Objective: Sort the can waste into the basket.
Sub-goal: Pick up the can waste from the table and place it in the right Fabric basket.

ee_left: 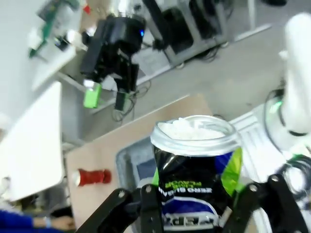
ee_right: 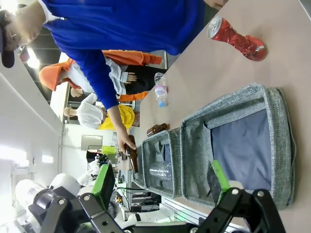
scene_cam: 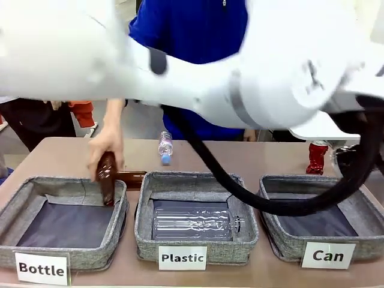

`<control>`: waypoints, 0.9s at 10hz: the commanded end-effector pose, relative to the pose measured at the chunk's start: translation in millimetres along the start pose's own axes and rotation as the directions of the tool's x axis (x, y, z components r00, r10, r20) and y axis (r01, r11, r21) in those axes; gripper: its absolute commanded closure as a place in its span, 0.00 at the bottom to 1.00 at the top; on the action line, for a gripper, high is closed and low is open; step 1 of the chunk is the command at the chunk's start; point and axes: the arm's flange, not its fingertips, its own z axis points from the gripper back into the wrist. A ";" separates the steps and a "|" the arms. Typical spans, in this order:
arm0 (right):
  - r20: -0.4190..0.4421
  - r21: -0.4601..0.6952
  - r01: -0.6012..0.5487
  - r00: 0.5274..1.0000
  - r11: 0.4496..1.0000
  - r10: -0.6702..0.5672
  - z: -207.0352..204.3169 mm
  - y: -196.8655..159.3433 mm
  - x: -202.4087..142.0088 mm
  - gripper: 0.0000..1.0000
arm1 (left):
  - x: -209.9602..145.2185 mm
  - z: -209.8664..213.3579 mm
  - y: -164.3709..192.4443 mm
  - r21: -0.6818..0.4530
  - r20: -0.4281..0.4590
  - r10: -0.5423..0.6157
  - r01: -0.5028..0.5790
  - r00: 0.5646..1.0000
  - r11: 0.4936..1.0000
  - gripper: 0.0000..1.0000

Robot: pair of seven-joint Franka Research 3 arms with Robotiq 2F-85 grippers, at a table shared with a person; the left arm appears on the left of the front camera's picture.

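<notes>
Pinched between the fingers of the left claw (ee_left: 194, 196), the dark can (ee_left: 194, 165) sits with its silver rim pointing away from the wrist, green and blue print on its side. Both fingers press against its body. A grey basket corner shows just past it, and the red can (ee_left: 92, 177) rests on the surface beyond that corner.

From the front, the left arm (scene_cam: 180, 66) sweeps across from the left side to the right, blurred, with a black cable (scene_cam: 240, 192) looping down over the Plastic basket (scene_cam: 150, 240).

Green pads on the right claw (ee_right: 163, 187) are spread wide with nothing between them; it looks down on the Can basket (scene_cam: 288, 246), whose dark lining is bare. The dented red can stands on the surface (scene_cam: 240, 162) just behind that basket's far right corner.

One clear plastic bottle (scene_cam: 195, 225) lies in the Plastic basket. A person's hand (scene_cam: 107, 144) grips a brown glass bottle (scene_cam: 107, 177) at the far right rim of the Bottle basket (scene_cam: 78, 255). A second brown bottle (scene_cam: 132, 177) lies on the surface just beside it, and a small clear bottle with a blue cap (scene_cam: 165, 147) lies farther back
</notes>
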 end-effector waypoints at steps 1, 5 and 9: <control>0.007 0.015 -0.008 1.000 1.000 0.007 -0.4 1.6 2.6 0.00 | 4.3 -23.7 21.2 0.060 -0.015 -0.010 0.011 1.000 0.998 0.63; 0.007 0.015 -0.008 1.000 1.000 0.007 -0.4 1.6 2.6 0.00 | -24.1 -67.6 20.9 0.082 -0.170 0.055 -0.042 0.984 0.996 0.63; 0.026 -0.058 -0.016 1.000 0.998 0.017 46.8 -7.8 22.4 0.00 | -47.0 -75.8 22.2 0.039 -0.213 0.074 -0.068 0.974 0.997 0.63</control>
